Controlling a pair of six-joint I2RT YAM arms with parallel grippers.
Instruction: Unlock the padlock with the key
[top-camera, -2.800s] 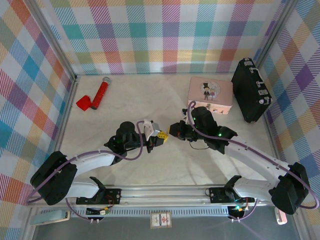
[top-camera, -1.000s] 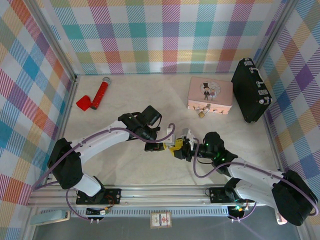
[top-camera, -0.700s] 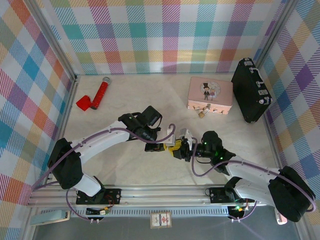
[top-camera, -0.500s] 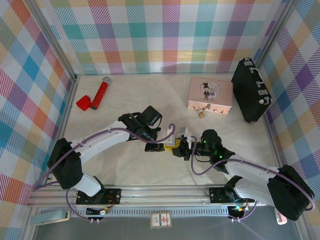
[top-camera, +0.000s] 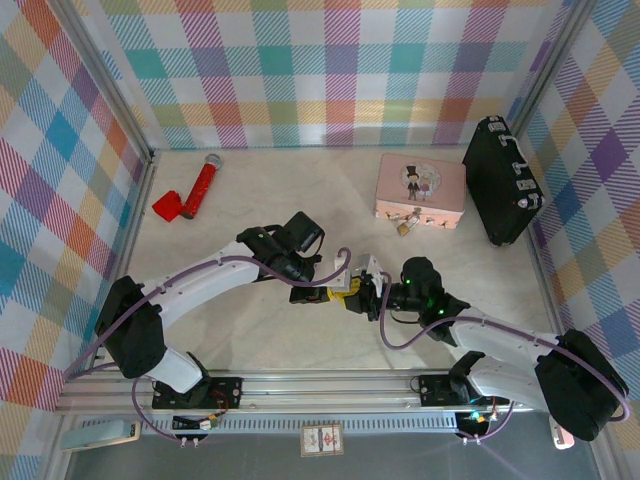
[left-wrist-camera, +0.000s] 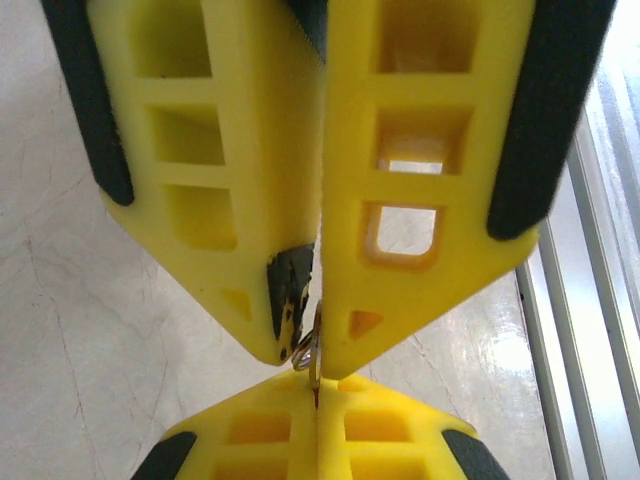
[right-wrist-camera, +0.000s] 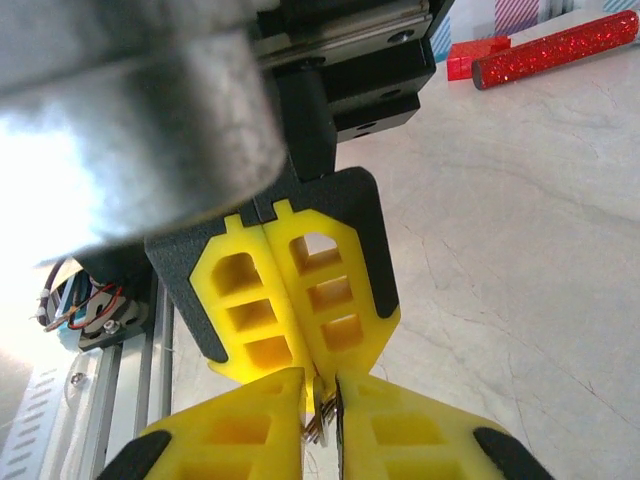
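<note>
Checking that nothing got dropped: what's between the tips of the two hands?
The key. It is pinched in the shut tips of the left hand, and its other end sits between the tips of the right hand. Both wrist views show it.

Right gripper (right-wrist-camera: 320, 388) and left gripper (right-wrist-camera: 318, 366) — tip to tip — pinch the key (right-wrist-camera: 323, 410).

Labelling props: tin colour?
Pink tin, picture on lid; top view shows it best.

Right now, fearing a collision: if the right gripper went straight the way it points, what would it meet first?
The left gripper, facing the right gripper tip to tip; the key sits between both, hardly any gap.
</note>
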